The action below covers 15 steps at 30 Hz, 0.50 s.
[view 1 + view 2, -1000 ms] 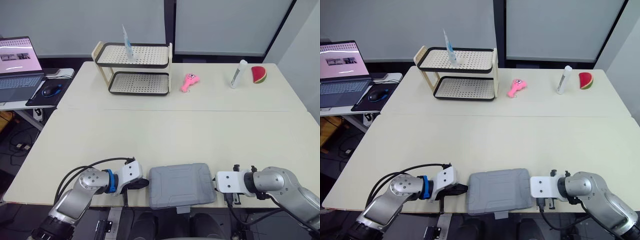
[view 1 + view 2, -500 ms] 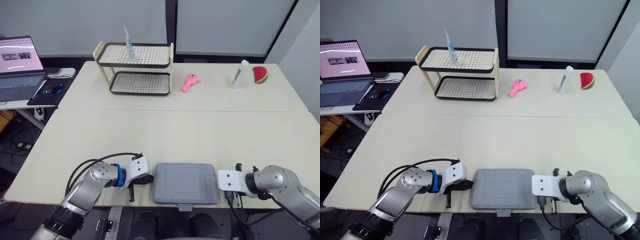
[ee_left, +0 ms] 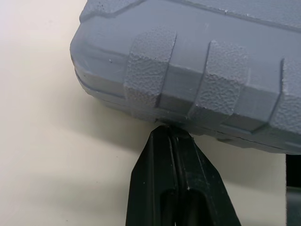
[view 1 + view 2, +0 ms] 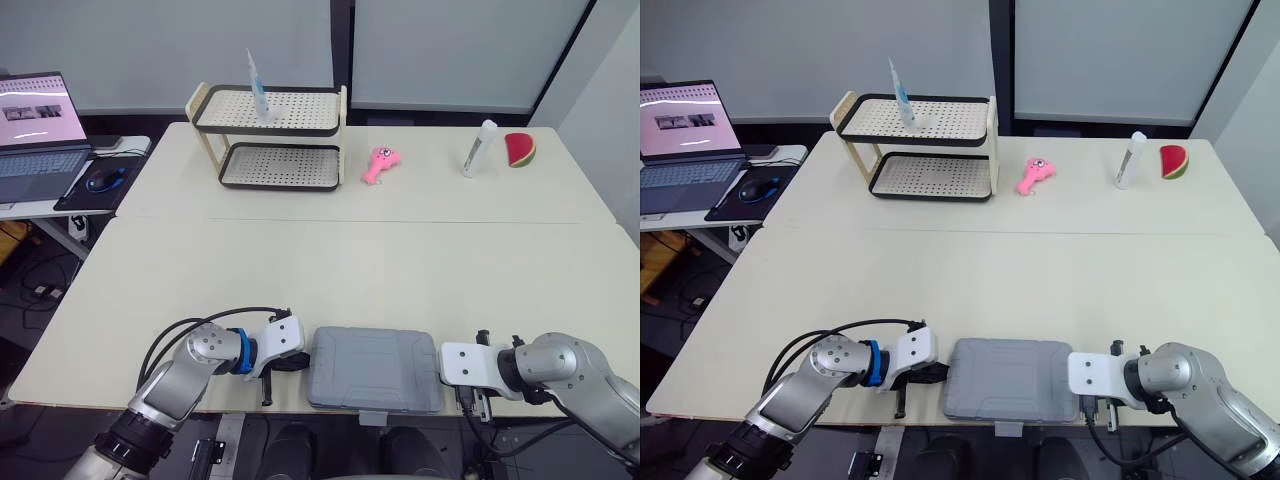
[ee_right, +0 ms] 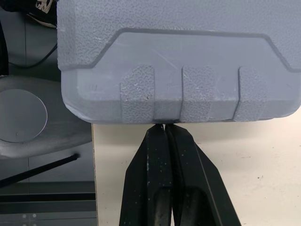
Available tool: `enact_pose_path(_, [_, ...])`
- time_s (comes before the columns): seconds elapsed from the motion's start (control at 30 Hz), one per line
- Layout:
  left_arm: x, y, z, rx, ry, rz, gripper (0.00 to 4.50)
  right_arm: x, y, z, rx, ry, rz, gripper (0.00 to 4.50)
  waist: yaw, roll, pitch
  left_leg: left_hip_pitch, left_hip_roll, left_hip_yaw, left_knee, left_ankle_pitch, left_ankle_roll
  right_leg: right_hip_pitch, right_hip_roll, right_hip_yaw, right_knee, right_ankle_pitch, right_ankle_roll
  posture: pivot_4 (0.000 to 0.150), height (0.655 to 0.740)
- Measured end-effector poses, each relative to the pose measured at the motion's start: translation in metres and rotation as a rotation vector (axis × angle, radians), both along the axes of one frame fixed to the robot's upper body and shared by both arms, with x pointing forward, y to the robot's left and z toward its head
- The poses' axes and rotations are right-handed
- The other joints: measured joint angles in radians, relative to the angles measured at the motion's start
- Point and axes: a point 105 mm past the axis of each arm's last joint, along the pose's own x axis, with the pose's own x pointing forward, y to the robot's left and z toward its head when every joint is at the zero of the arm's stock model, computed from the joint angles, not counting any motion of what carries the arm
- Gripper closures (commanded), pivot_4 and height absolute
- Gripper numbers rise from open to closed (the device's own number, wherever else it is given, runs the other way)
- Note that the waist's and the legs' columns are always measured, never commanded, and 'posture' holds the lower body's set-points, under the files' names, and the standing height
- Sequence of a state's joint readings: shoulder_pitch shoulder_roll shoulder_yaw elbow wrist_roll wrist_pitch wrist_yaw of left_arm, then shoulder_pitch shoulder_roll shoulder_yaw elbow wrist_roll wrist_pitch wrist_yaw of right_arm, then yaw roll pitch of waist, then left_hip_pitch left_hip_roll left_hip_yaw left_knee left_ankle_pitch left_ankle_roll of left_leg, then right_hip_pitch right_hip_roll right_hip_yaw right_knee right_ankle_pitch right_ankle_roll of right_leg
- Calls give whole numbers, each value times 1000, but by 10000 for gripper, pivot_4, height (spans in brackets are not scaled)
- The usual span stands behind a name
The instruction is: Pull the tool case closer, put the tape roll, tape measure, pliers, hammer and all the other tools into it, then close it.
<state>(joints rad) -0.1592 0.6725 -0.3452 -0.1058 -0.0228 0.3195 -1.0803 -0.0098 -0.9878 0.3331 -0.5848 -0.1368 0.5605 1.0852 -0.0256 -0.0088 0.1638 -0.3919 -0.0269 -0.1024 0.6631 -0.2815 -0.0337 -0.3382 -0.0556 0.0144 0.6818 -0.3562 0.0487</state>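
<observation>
Flanking grippers: one stands at each short end of the tool case (image 4: 373, 367), pointing inward at it.
Tool case: grey moulded plastic, lid down, lying flat at the middle of the table's (image 4: 330, 270) near edge. Its long side runs along that edge. The front latch tab and the near right corner hang just over the edge.
Left gripper (image 3: 167, 130): jaws pressed fully together with nothing between them. The joined tips touch the low part of the case's left end wall, beside a ribbed block near the corner.
Right gripper (image 5: 164, 125): jaws likewise closed flat against each other and holding nothing. The tips touch the bottom of the case's right end wall, between two ribbed blocks.
Two-tier rack (image 4: 268, 140): black-rimmed perforated shelves, standing toward the far left corner of the table, well apart from the case.
Tube (image 4: 256, 88): white and blue, upright on the rack's top shelf.
Pink toy (image 4: 379, 164): lying near the far edge, just to the right of the rack.
White bottle (image 4: 477, 148): near the far right corner, leaning slightly.
Watermelon slice (image 4: 518, 149): just beside the white bottle, nearer the right edge.
Side desk: to the left of the table, carrying an open laptop (image 4: 35, 120) and a mouse (image 4: 103, 180) on a dark mat.
</observation>
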Motion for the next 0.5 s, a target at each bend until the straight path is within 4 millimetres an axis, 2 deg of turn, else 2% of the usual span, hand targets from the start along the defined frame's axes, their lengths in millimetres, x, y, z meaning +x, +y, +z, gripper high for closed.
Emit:
enact_pose_path(0.17, [-3,7,8,-6,-7,-2,45000,4,-5,6,-8,-22,-9,44935,-1,0,0,0,0,0,0,0,0,0,0,0,0,0,0,1500,7290])
enact_pose_path(0.37, [-11,35,17,21,-1,41,45000,9,-27,23,-35,-66,-36,44935,0,0,0,0,1,0,0,0,0,0,0,0,0,0,0,1500,7290])
enact_pose_path(0.5, [-9,60,37,-3,-19,103,45000,11,-40,46,5,-113,-18,44935,0,0,0,0,1,0,0,0,0,0,0,0,0,0,0,1500,7290])
